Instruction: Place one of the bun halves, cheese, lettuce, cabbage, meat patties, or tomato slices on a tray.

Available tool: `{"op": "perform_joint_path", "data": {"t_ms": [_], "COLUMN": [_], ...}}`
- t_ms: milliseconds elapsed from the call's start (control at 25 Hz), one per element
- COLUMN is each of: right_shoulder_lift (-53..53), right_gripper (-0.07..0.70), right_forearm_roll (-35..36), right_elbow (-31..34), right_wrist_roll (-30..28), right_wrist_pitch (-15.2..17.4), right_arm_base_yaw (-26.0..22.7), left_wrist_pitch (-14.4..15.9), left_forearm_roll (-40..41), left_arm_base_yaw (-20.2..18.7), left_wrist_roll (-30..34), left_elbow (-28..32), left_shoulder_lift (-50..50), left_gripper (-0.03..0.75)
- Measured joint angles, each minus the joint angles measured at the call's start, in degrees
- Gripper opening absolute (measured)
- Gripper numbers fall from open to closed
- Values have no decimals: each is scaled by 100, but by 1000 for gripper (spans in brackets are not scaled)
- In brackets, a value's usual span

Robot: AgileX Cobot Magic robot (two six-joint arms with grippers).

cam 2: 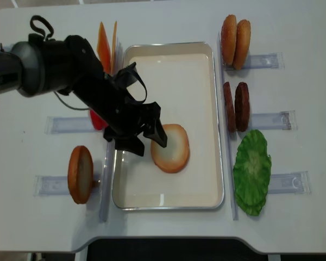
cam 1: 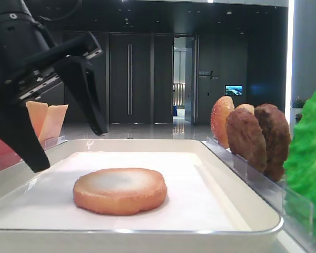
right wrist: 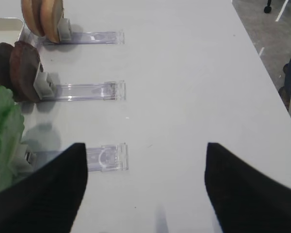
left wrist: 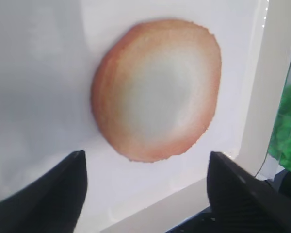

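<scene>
A bun half [cam 2: 171,148] lies flat, pale face up, on the white tray [cam 2: 168,47], also seen as the bun half [cam 1: 119,190] and the bun half [left wrist: 157,90]. My left gripper [cam 2: 141,144] hovers open just left of it over the tray's left side, touching nothing; in the high view the left gripper [cam 1: 69,148] hangs above the tray floor. In the right wrist view my right gripper [right wrist: 144,155] stands open over bare table near the lettuce [right wrist: 2,131]. Cabbage is out of view.
Clear stands flank the tray. On the left are cheese slices [cam 2: 106,46], a tomato slice [cam 2: 98,120] partly behind the arm, and another bun half [cam 2: 80,174]. On the right are two bun halves [cam 2: 234,35], meat patties [cam 2: 234,106] and lettuce [cam 2: 252,169].
</scene>
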Motion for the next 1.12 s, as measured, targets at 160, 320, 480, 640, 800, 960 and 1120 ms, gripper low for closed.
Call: {"op": "perform_joint_path", "data": {"t_ms": [160,320,480,640,800,960,1120], "right_shoulder_lift": [0,0,0,0,0,0,0], "right_gripper": [485,485,485,485,485,485,485], "right_forearm_roll": [0,0,0,0,0,0,0], "right_elbow": [0,0,0,0,0,0,0], "right_wrist_roll": [0,0,0,0,0,0,0], "right_wrist_pitch": [0,0,0,0,0,0,0], "right_arm_base_yaw": [0,0,0,0,0,0,0], "left_wrist_pitch": [194,654,1399,2111,2219,2253,2253], "left_forearm_roll": [400,963,2014,2989,3424,3435,3542], "left_arm_base_yaw": [25,25,11,-153,-350,-375,-375], "left_wrist_roll": [-177,-582,-1226,-1765,-1965,-2014,-2014], "left_elbow": [-64,-387,-826,-1249,-1403,-1409,-1409], "left_shoulder_lift": [-199,-412,-678,-941,-1198,-1266,-1272], "left_gripper": [584,584,584,584,584,582,571]}}
